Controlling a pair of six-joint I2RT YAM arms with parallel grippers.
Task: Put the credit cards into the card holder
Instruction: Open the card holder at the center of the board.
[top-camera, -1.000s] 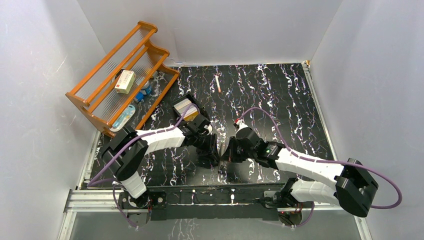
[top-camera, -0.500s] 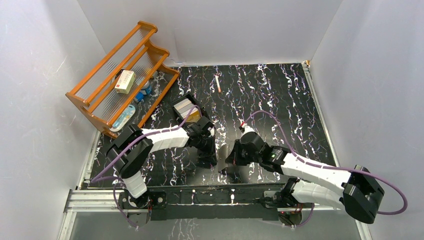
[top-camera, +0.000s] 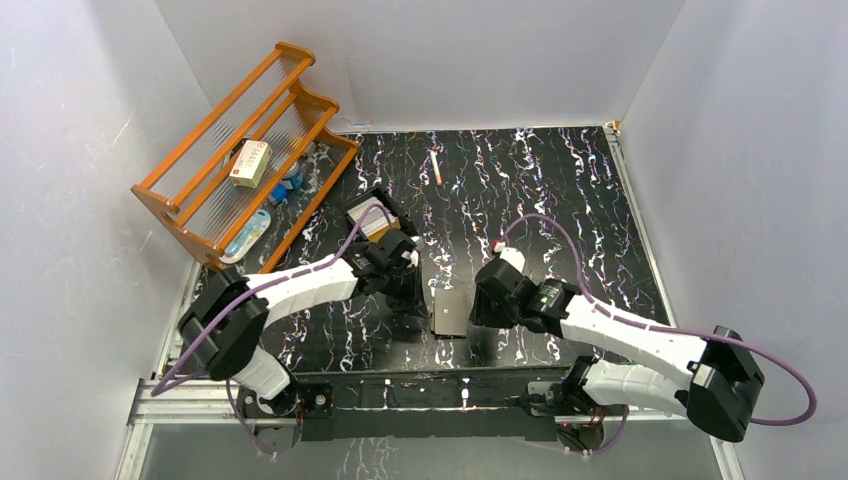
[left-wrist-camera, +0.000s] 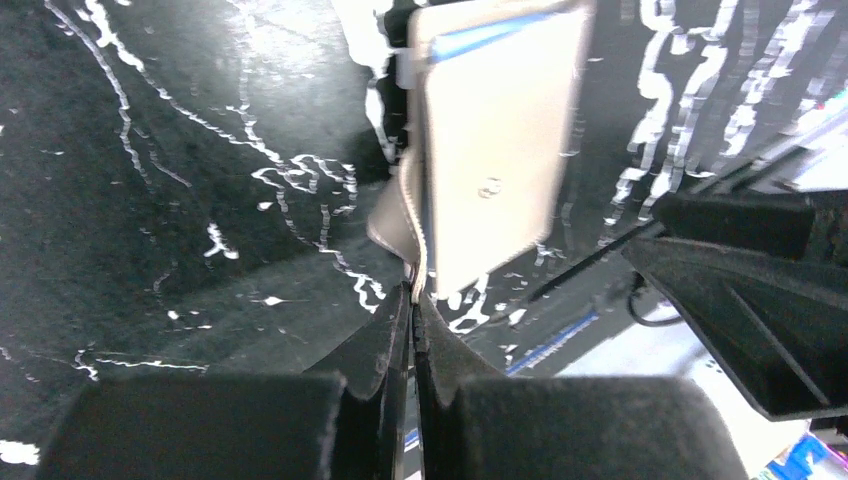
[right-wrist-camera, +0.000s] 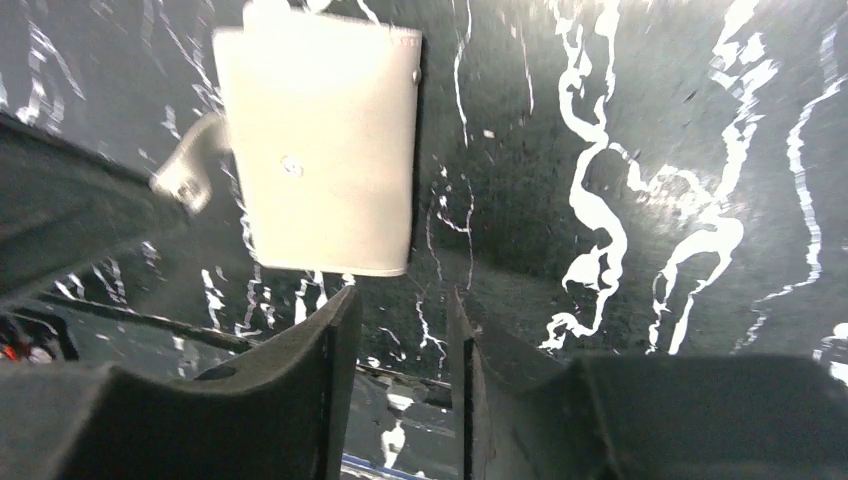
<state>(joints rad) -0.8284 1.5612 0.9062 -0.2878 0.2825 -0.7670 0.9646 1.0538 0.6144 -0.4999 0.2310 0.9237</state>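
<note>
The card holder (top-camera: 450, 312) lies low over the dark table between the two arms. In the left wrist view the card holder (left-wrist-camera: 495, 150) shows a pale silvery face with a blue strip at its top edge. My left gripper (left-wrist-camera: 415, 292) is shut on the thin edge of its grey-brown flap. In the top view the left gripper (top-camera: 424, 304) sits at the holder's left side. My right gripper (right-wrist-camera: 400, 297) stands open just off the holder's (right-wrist-camera: 315, 150) near edge, with nothing between its fingers. The credit cards (top-camera: 368, 218) lie stacked in the black tray (top-camera: 388, 199) behind the left arm.
An orange wooden rack (top-camera: 240, 150) stands at the back left, holding a cream box with red print (top-camera: 250, 162) and small blue items. A thin pencil-like stick (top-camera: 436, 167) lies at the back middle. White walls close in three sides.
My right gripper has opened, let go of the card holder and drawn back to the right. The left gripper closed on the holder's edge, and the holder now shows flat.
</note>
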